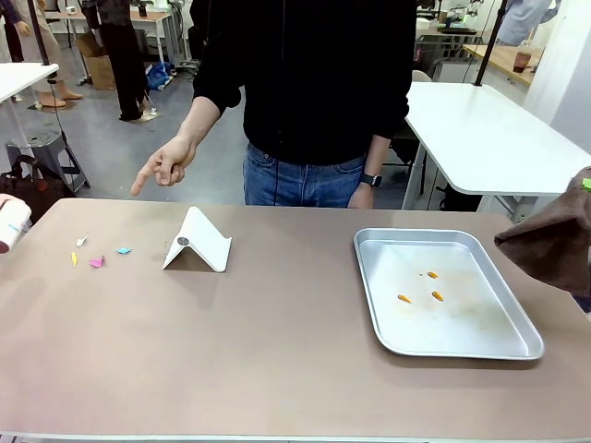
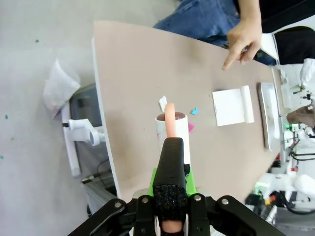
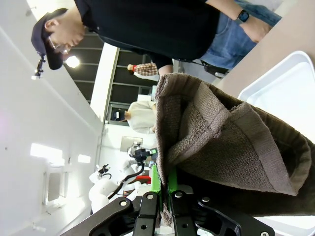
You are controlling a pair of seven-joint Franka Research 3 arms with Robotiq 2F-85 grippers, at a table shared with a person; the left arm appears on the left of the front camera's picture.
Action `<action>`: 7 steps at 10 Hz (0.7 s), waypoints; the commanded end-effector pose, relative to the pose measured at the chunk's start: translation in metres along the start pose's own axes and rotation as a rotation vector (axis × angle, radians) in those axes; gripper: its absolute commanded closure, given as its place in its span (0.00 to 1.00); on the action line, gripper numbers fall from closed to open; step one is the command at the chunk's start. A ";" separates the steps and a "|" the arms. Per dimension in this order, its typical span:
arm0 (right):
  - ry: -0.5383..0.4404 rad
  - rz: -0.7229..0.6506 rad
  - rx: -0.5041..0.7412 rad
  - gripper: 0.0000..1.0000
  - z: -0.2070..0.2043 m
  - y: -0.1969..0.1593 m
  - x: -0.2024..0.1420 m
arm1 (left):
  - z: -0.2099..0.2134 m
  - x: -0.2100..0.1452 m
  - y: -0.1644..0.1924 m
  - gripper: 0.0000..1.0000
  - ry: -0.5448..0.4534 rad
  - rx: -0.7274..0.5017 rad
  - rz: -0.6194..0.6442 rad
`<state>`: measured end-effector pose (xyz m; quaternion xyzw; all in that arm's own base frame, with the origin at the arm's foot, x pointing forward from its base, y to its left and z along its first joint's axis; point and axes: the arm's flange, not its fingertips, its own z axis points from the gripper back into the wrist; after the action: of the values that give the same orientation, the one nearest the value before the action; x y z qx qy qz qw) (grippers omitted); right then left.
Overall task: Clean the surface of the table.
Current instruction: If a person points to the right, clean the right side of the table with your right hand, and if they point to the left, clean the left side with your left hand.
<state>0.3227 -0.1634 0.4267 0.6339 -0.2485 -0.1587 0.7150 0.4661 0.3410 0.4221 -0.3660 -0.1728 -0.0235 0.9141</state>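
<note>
Tray [image 1: 462, 328] on table [image 1: 277, 351], three orange scraps [image 1: 437, 295] inside

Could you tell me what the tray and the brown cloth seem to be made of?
The tray looks like brushed metal, probably aluminium: silvery with a dull sheen. The brown cloth looks like terry towelling: looped pile and a flat woven hem.

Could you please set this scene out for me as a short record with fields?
surface: table, tan-brown, not yet clean
debris: coloured paper bits near its left end
beside them: white stand, folded, upright
right side: metal tray holding three orange bits
left arm: left pincer shut on a white roller with a pink handle
right arm: right pincer shut on a brown towel, raised at the table's right end
person: hand pointing down toward the paper bits
</note>
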 end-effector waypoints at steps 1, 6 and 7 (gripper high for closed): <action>0.000 -0.003 0.001 1.00 0.002 0.002 0.000 | -0.019 -0.018 -0.016 0.78 -0.004 0.037 0.030; 0.000 -0.003 0.001 1.00 0.002 0.002 0.000 | -0.049 -0.035 -0.030 0.78 0.033 0.067 0.053; 0.000 -0.003 0.001 1.00 0.002 0.002 0.000 | -0.053 -0.038 -0.032 0.78 0.028 0.075 0.050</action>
<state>0.3227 -0.1634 0.4267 0.6339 -0.2485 -0.1588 0.7149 0.4509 0.2898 0.3935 -0.3475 -0.1514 -0.0061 0.9254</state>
